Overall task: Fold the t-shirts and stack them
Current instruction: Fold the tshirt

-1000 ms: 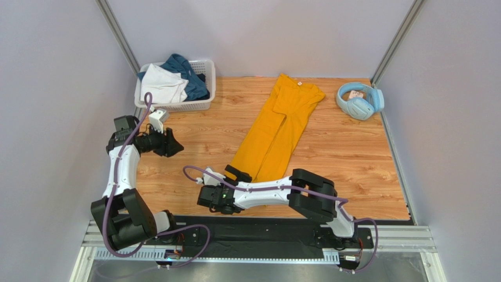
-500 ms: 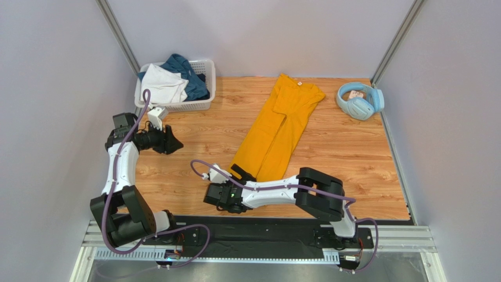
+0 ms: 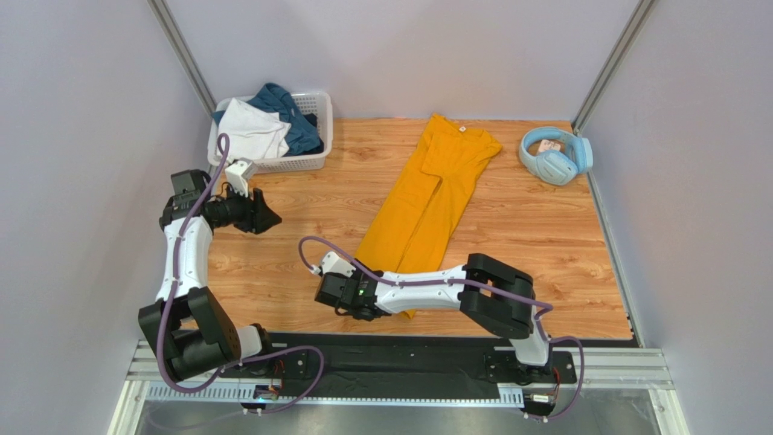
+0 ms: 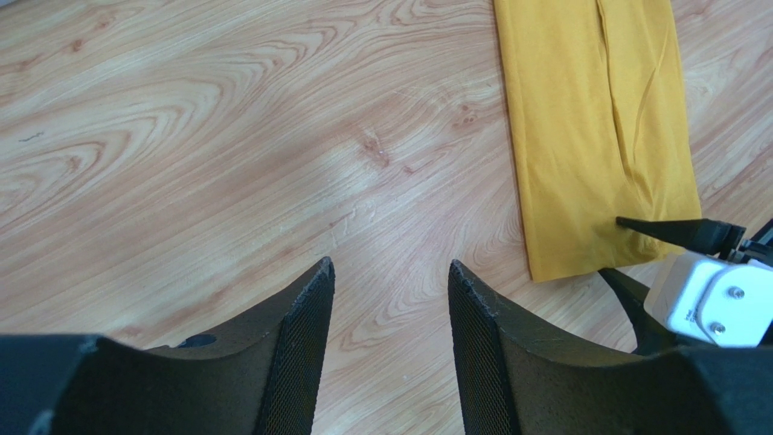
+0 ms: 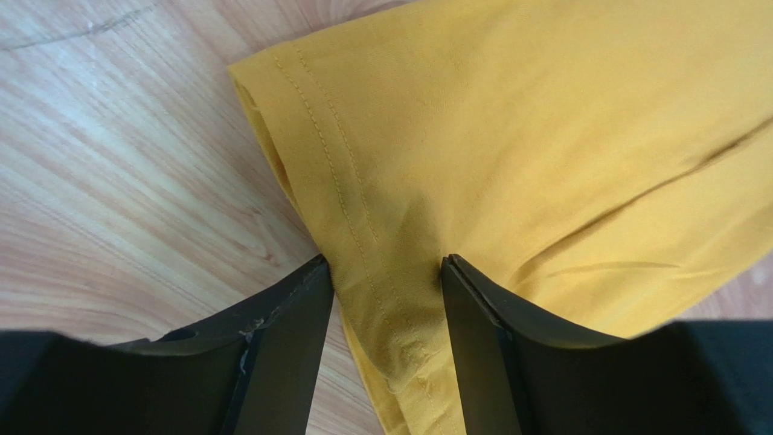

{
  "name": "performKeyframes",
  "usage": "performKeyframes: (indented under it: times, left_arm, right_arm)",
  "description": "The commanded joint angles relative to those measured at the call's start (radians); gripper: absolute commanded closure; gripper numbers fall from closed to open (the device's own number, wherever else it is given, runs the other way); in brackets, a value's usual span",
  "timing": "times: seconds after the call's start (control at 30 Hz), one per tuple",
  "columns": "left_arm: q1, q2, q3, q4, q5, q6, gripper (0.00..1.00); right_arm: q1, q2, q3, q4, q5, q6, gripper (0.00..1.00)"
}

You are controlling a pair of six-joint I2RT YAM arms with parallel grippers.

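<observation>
Wooden table (image 3: pixel 544 245): yellow t-shirt (image 3: pixel 431 204), white basket (image 3: pixel 299 161), blue headphones (image 3: pixel 553 156).

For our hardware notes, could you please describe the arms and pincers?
The left arm and right arm have white links, black joints and a looping purple cable each. The left pincer and right pincer have black tapered fingers.

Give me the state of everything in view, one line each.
mustard-yellow t-shirt: folded into a long strip, flat on the table.
white garment: crumpled in the basket.
teal-blue garment: crumpled in the basket.
headphones: lying flat, far right.
left gripper: open, empty, over bare table.
right gripper: open, fingers astride the yellow hem.
</observation>
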Motion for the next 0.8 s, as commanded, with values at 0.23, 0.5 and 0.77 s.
performKeyframes:
  times: [0.23,0.5,0.77]
  left_arm:
    - [0.009,0.004,0.038,0.009,0.037,0.010,0.43]
    - [0.009,-0.008,0.037,0.002,0.033,0.023,0.43]
    - [0.009,-0.015,0.037,-0.012,0.044,0.037,0.43]
  right_arm:
    - [-0.052,0.111,-0.118,-0.144,-0.626,0.071,0.70]
    - [-0.091,0.128,-0.091,-0.183,-0.606,0.080,0.79]
    - [-0.105,0.072,-0.100,-0.254,-0.416,0.097,0.48]
